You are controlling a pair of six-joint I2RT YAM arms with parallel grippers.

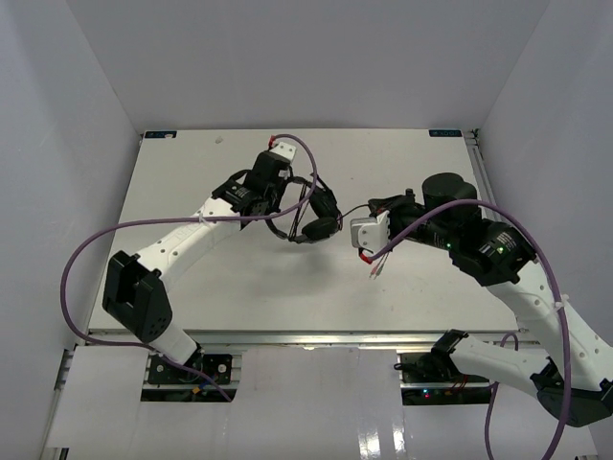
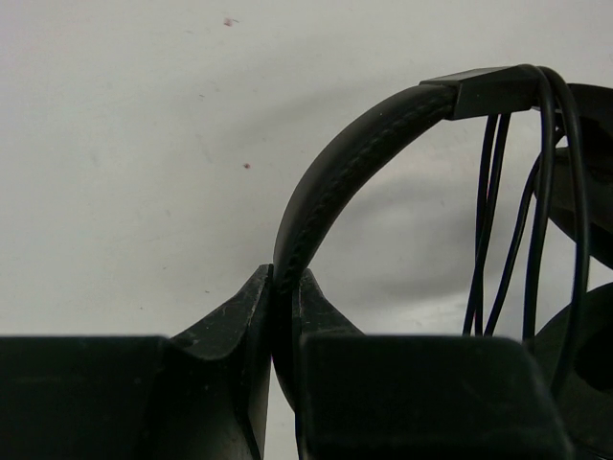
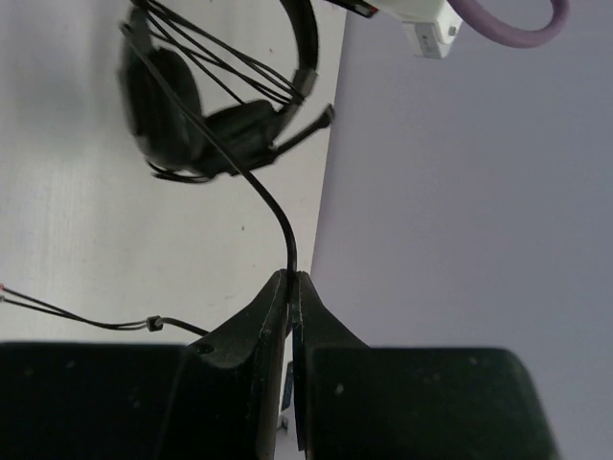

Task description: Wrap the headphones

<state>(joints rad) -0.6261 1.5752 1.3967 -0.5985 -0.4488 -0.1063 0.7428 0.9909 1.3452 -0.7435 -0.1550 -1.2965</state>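
Observation:
The black headphones (image 1: 316, 218) hang just above the table's middle. My left gripper (image 1: 285, 209) is shut on their padded headband (image 2: 354, 163), which is pinched between the fingertips in the left wrist view (image 2: 285, 287). Several turns of thin black cord (image 2: 488, 240) lie across the headband beside an earcup (image 2: 584, 355). My right gripper (image 1: 372, 207), just right of the headphones, is shut on the cord (image 3: 273, 206) at its fingertips (image 3: 291, 278). The earcups and boom mic (image 3: 306, 129) show beyond. The cord's loose tail (image 3: 96, 321) hangs down to the red plugs (image 1: 370, 273).
White table (image 1: 239, 287) inside white walls. A thick purple robot cable (image 1: 91, 249) loops left of the left arm, and another (image 1: 536, 249) runs along the right arm. The left wrist's white camera (image 3: 421, 24) shows above the headphones.

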